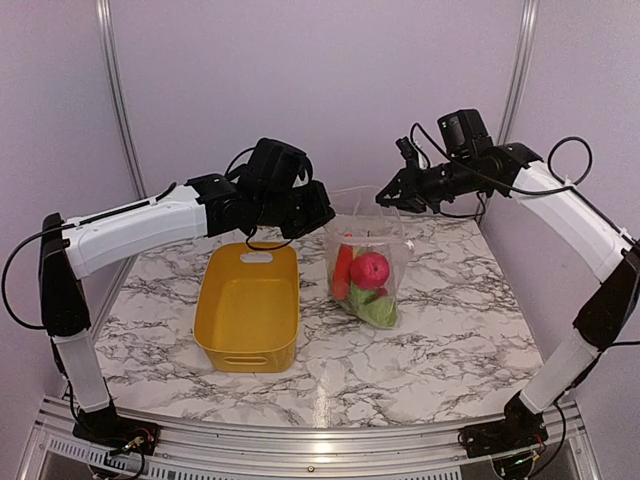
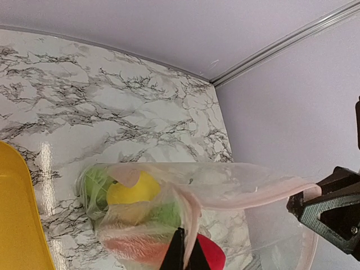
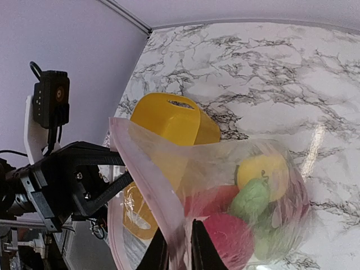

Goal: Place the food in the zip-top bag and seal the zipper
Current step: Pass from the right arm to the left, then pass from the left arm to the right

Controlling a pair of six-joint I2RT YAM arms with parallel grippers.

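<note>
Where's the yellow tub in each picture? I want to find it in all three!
Top external: the yellow tub sits left of centre, just left of the zip-top bag.
Left wrist: only a slice of the tub shows, at the bottom left edge.
Right wrist: the tub is left of centre, partly behind the bag.
Shared landmark: the clear zip-top bag, right next to the tub in every view.
</note>
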